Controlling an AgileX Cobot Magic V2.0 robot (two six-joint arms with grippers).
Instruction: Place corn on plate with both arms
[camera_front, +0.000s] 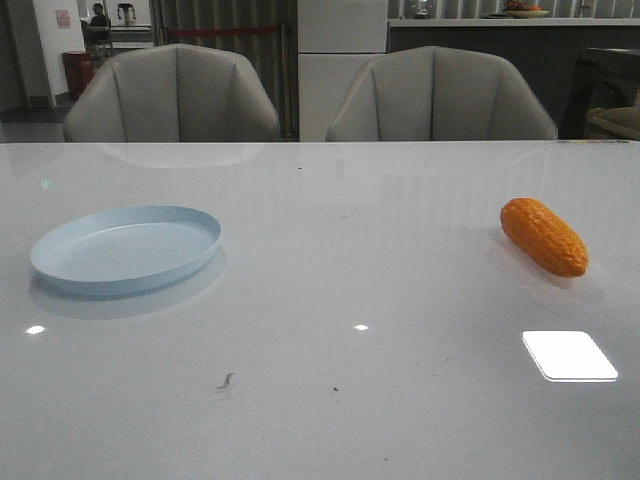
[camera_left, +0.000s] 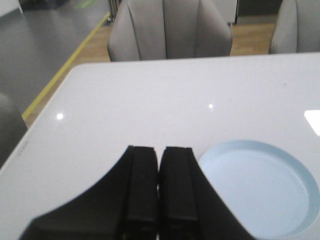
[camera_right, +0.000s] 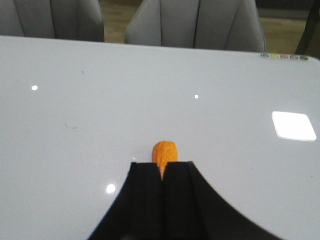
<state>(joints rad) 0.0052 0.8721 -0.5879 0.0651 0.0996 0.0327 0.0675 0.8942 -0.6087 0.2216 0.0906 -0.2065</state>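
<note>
The orange-yellow corn (camera_front: 544, 236) lies on the white table at the right, its length running from far left to near right. The pale blue plate (camera_front: 126, 248) sits empty at the left. Neither arm shows in the front view. In the left wrist view my left gripper (camera_left: 159, 150) is shut and empty, with the plate (camera_left: 260, 190) beside its fingers. In the right wrist view my right gripper (camera_right: 162, 165) is shut and empty above the table, and the far end of the corn (camera_right: 164, 152) shows just past its fingertips. The rest of the corn is hidden behind the fingers.
Two grey chairs (camera_front: 172, 95) (camera_front: 440, 97) stand behind the table's far edge. A bright square light reflection (camera_front: 568, 355) lies on the table near the front right. A small dark speck (camera_front: 226, 380) marks the table front.
</note>
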